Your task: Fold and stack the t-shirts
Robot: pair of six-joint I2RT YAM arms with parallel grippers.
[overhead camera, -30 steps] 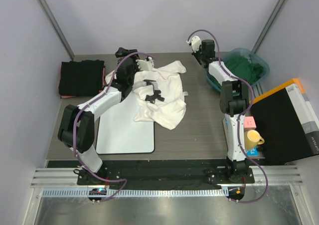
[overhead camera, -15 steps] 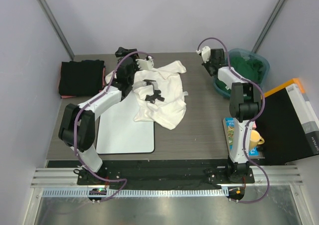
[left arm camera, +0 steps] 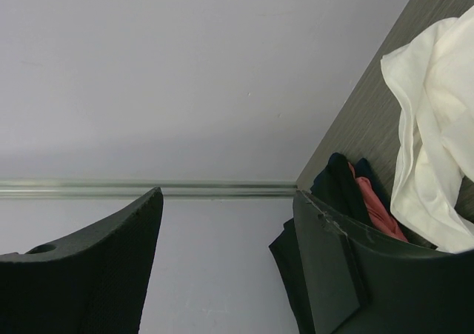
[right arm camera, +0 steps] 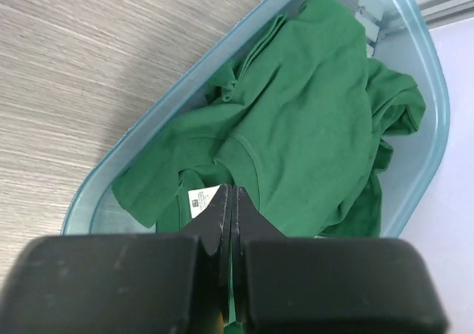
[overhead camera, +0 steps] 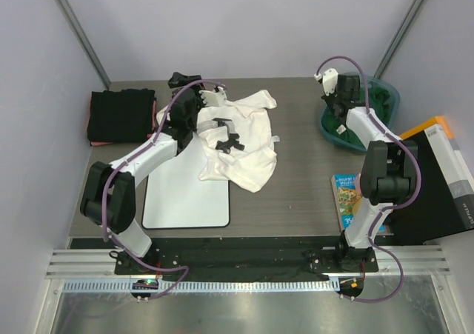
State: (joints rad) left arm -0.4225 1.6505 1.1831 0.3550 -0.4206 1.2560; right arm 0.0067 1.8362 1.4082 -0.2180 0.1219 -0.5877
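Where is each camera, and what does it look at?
Top: high behind the arms, looking down at the table; both arms show.
Left wrist: looks out past its open left hand at the wall, folded dark t-shirts and white t-shirt.
Right wrist: looks down past its shut right hand at the green t-shirt in a blue bin.
Shared: top and left wrist both see the white t-shirt.

The white t-shirt (left arm camera: 433, 127) to the right of the left end effector (left arm camera: 228, 199) runs off the picture's edge, and that end effector's right finger covers the lower part of the black t-shirts (left arm camera: 335, 184) and the pinkish-red t-shirt (left arm camera: 376, 209) beyond it. The closed right end effector (right arm camera: 229, 193) hides part of the green t-shirt (right arm camera: 311, 104) directly beneath it and the near wall of the tub (right arm camera: 437, 104), and the label (right arm camera: 200, 199) beside its tips is too small to read.
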